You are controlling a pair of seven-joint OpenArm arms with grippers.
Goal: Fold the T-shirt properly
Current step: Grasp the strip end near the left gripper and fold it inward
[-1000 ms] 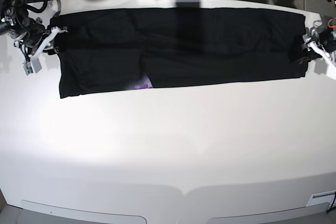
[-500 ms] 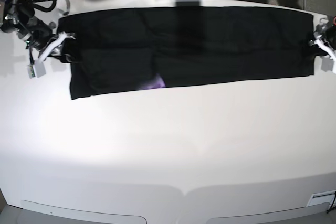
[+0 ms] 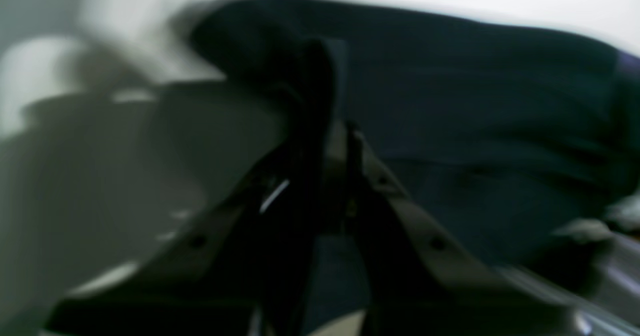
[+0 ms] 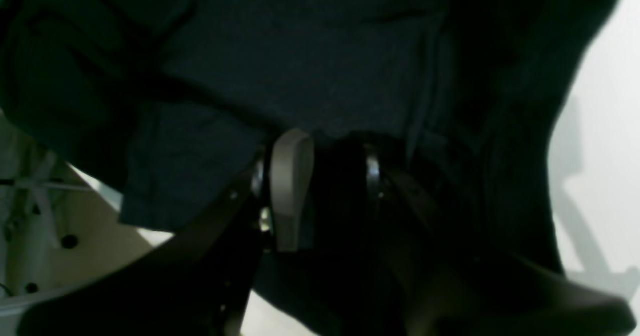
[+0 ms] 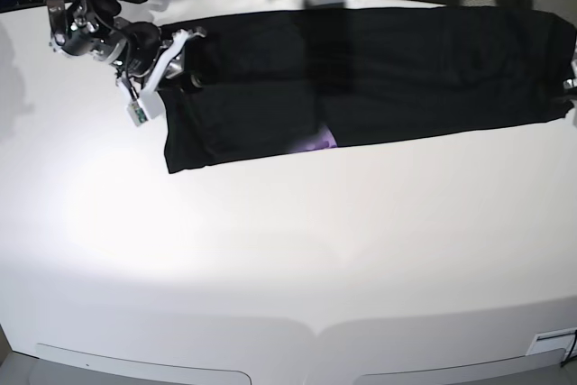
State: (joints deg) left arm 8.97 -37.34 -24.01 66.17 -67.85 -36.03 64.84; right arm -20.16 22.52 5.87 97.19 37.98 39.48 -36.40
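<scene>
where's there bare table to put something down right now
The whole table between the T-shirt's near hem and the front edge is bare, and so is the left corner below the right gripper. The far strip is crowded: shirt stretched across, a gripper at each end.

One T-shirt, two tools, one table

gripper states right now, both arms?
Left gripper: shut on the black cloth T-shirt, at its end.
Right gripper: part open at the T-shirt's other end.
</scene>
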